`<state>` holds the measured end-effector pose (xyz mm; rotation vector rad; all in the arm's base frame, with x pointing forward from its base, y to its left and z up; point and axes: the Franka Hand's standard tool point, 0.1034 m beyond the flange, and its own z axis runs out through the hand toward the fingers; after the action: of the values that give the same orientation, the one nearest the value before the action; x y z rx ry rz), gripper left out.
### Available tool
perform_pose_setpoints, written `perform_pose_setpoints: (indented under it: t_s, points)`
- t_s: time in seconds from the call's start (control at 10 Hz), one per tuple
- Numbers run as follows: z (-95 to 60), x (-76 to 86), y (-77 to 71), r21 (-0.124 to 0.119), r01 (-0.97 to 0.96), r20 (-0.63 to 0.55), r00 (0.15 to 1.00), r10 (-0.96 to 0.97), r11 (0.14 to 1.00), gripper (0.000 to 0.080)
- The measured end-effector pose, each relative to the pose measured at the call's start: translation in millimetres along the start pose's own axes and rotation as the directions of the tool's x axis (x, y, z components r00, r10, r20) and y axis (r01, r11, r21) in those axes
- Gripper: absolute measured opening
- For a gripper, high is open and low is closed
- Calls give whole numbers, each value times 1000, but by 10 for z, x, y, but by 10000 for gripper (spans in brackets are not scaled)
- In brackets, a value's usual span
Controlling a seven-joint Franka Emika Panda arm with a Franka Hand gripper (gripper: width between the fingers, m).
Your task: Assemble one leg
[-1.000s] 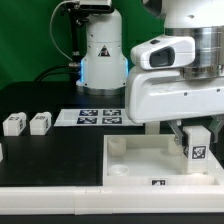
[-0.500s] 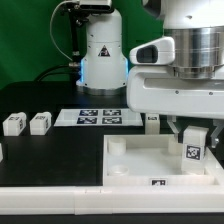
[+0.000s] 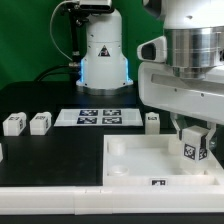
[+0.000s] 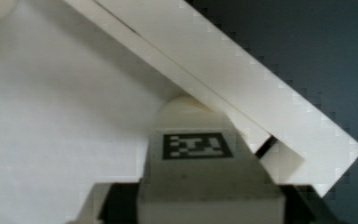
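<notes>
My gripper (image 3: 195,138) is shut on a leg (image 3: 194,146), a stubby white block with a marker tag on its side. It holds the leg upright over the near corner of the large white tray-like panel (image 3: 135,160), at the exterior view's right. In the wrist view the leg (image 4: 197,160) fills the space between my dark fingers (image 4: 126,200), its tagged face pointing at a round corner socket (image 4: 190,104) under the panel's raised rim (image 4: 211,60). Three more legs lie on the black table: two on the exterior view's left (image 3: 14,124) (image 3: 40,122), one behind the panel (image 3: 152,121).
The marker board (image 3: 88,117) lies flat behind the panel. The robot's base (image 3: 100,50) rises at the back. The table's front edge runs just below the panel.
The gripper has turned in place, uncovering the leg behind the panel. The held leg has stayed in place, still in the grip.
</notes>
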<state>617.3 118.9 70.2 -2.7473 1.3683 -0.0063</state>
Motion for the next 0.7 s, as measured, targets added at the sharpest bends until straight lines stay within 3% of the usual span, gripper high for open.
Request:
perform_pose_setpoints:
  t_s: [0.1,0.2,0.3,0.5,0.7]
  points:
    - [1,0,1,0,55,0,998,-55,998,296]
    - [1,-3,-1,0,54,0,999,-54,999,477]
    - [1,-3,-1,0,61,0,998,-61,998,590]
    - [0,26,14,-4,354,-3,935,-354,935,637]
    - [-2,56,30,-6,595,-2,804,-595,804,646]
